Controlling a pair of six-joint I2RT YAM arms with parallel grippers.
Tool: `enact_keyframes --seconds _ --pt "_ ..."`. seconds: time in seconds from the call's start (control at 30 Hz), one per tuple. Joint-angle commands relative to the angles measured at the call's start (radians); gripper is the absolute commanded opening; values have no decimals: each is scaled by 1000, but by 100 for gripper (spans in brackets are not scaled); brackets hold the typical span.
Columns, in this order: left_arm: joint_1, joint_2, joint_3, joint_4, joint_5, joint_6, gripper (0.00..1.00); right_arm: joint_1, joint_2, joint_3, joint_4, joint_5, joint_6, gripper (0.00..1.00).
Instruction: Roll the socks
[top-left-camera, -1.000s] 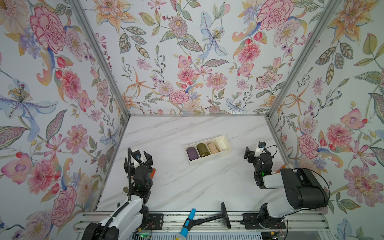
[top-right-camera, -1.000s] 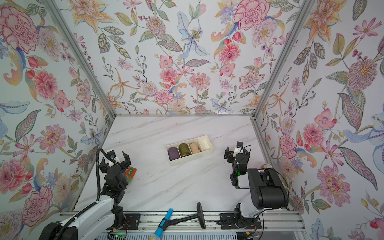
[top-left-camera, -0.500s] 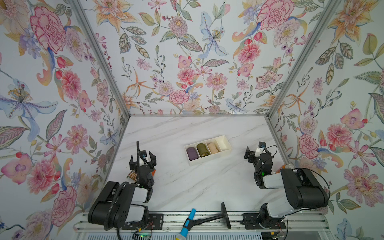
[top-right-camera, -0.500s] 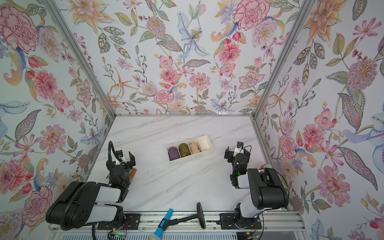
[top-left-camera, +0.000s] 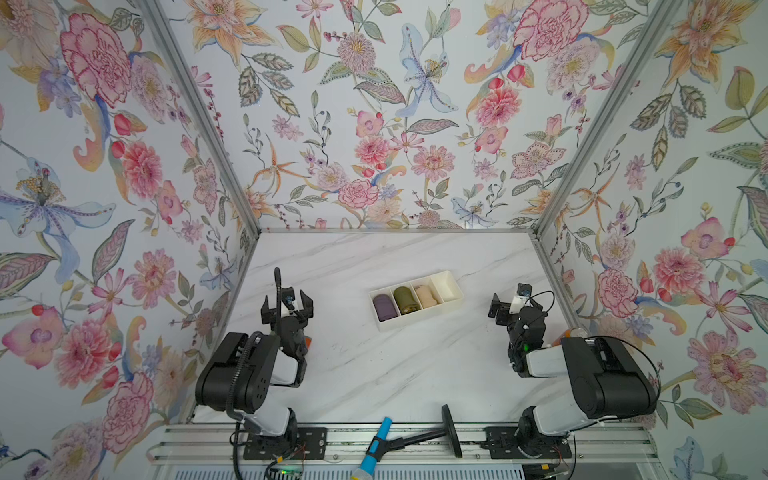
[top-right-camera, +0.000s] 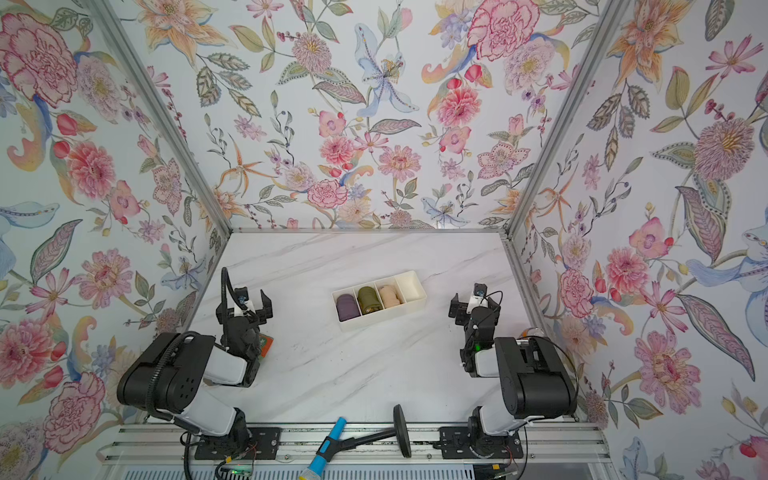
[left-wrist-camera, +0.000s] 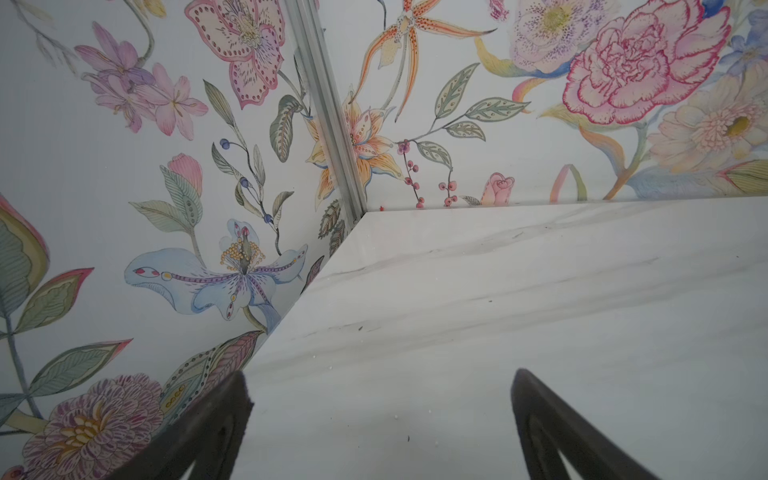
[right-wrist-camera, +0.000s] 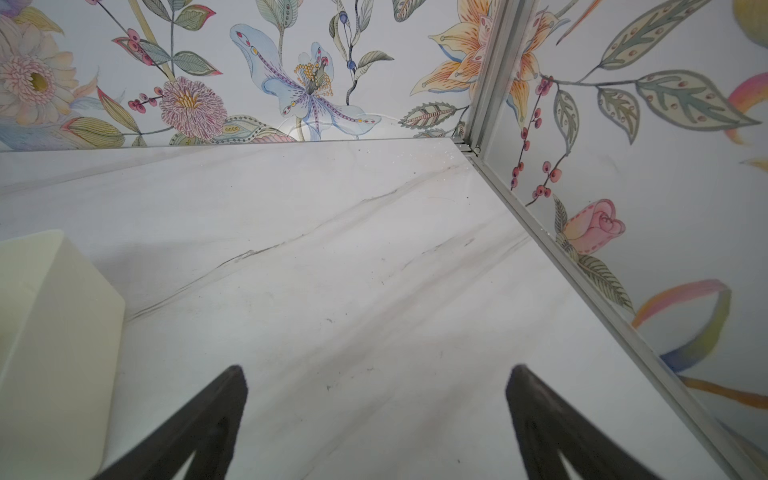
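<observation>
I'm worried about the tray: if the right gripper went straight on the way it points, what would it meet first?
Not the tray, which sits beside its line. The right gripper, jaws open, points over bare table toward the back wall; whether table or wall comes first is hard to tell.

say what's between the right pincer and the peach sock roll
From peach sock roll to right pincer: empty tray compartment, then bare marble; both top views.

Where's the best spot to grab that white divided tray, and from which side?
Probably take the tray by the end wall of its empty compartment, from above with the right hand: that wall is thin and upright, and nothing inside blocks a finger.
</observation>
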Motion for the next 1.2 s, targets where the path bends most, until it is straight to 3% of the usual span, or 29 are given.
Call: enact_keyframes --seconds 0.0,1.17 --pt "8 -11 7 -16 46 -21 99 7 9 13 24 16 -10 99" --pt "-20 -10 1 3 42 15 99 8 8 14 24 17 -10 99"
